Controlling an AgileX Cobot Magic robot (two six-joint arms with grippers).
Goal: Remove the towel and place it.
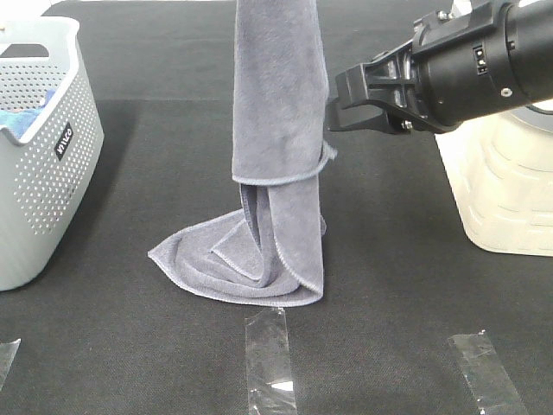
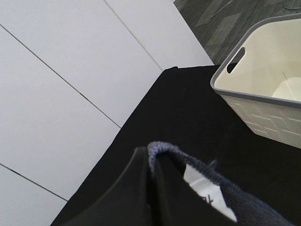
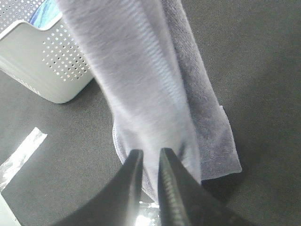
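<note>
Over black table (image 1: pixel 415 303) | towel (image 1: pixel 278 95) long axis upright | bottom end pooled

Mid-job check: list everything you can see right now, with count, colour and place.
towel: 1, grey-lavender, hanging mid-scene, lower end pooled on the table
basket: 1, grey, perforated, on the table's left
cloth: 1, blue, inside the basket
bin: 1, cream, on the table's right
tape strips: 3, clear, along the table's near edge
table: 1, black, under everything
left gripper: 1, black, outside the high view, shut on the towel's hem
right gripper: 1, black, at the towel's right side, grip unclear
</note>
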